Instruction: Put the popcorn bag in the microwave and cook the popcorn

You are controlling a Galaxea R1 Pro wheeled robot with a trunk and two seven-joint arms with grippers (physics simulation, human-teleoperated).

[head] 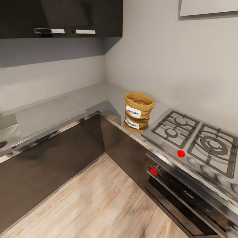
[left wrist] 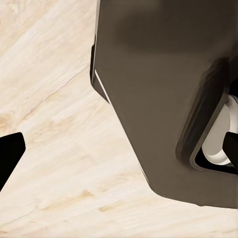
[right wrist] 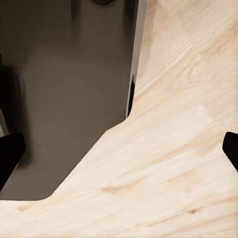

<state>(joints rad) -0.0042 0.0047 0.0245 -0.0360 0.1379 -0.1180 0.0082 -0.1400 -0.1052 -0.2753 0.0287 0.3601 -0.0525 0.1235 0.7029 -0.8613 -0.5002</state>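
Note:
The popcorn bag (head: 138, 106), a tan burlap sack with a rolled rim and a white label, stands upright on the steel-grey countertop (head: 96, 94) in the inner corner of the kitchen, just left of the hob. Its reflection shows in the glossy top below it. The microwave is out of view. My left gripper (left wrist: 119, 153) is open, its dark fingertips (left wrist: 11, 154) wide apart above the wood floor and the robot's dark base. My right gripper (right wrist: 119, 153) is open too, with nothing between its fingertips (right wrist: 10, 156), pointing down at the floor.
A silver gas hob (head: 195, 138) with black grates and one red knob sits right of the bag, over a dark built-in oven (head: 185, 195). Dark wall cabinets (head: 66, 16) hang at the upper left. Pale plank floor (head: 99, 198) lies between the cabinet fronts.

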